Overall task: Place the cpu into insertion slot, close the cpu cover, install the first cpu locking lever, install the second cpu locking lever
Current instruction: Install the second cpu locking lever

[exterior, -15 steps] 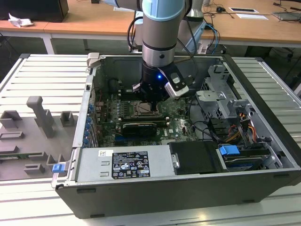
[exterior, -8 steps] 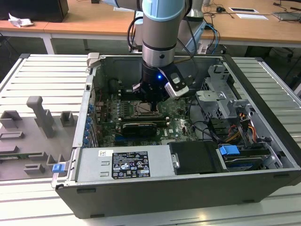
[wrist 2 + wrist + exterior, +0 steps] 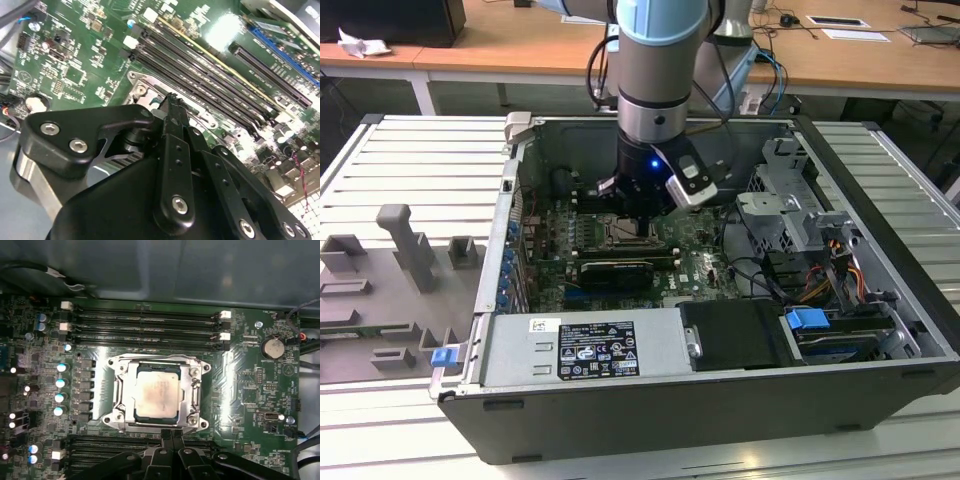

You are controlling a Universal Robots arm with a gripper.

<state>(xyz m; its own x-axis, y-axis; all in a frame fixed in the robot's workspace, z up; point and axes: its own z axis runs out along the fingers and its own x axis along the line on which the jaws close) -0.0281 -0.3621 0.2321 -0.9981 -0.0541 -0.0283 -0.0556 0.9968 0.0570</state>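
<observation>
First wrist view: the cpu (image 3: 157,395) lies flat, silver face up, seated in the insertion slot (image 3: 122,421), with the cpu cover (image 3: 189,390) closed around it. It is square, its edges parallel to the memory slots (image 3: 145,325) at twelve o'clock. At six o'clock, the gripper (image 3: 172,436) fingertips are pressed together, holding nothing.

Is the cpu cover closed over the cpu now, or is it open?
Closed. In the first wrist view the cpu cover lies flat around the cpu, whose silver top shows through its window in the insertion slot.
</observation>
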